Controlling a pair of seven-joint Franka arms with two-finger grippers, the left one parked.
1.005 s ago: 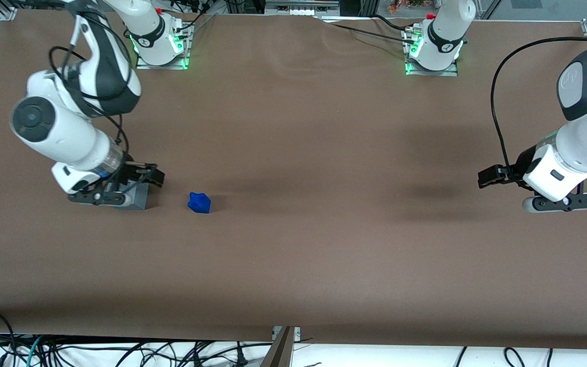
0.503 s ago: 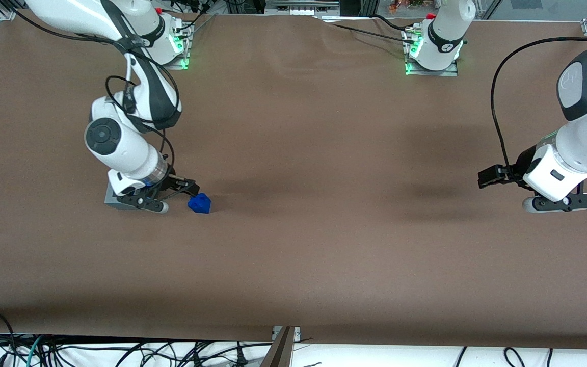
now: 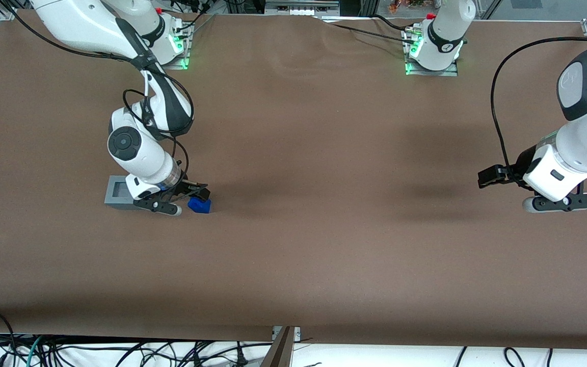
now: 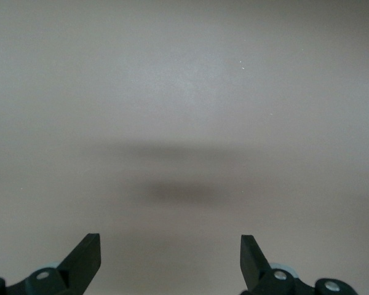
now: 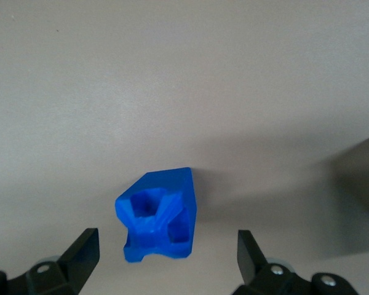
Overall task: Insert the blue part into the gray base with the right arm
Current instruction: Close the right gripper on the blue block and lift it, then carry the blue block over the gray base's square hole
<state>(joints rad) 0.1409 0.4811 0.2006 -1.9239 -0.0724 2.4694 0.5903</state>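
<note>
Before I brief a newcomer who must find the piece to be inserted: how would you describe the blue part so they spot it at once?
On the brown table, look toward the working arm's end, where the gripper hangs open just above it. There lies the blue part, beside the gray base. It is bright blue, knobbly and smaller; the base is a pale block with a square recess.

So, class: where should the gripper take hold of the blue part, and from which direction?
From above. The blue part lies loose on the table beside the gray base, under the open gripper. Probably close on its flatter outer side walls, not the knobbly recessed face.
</note>
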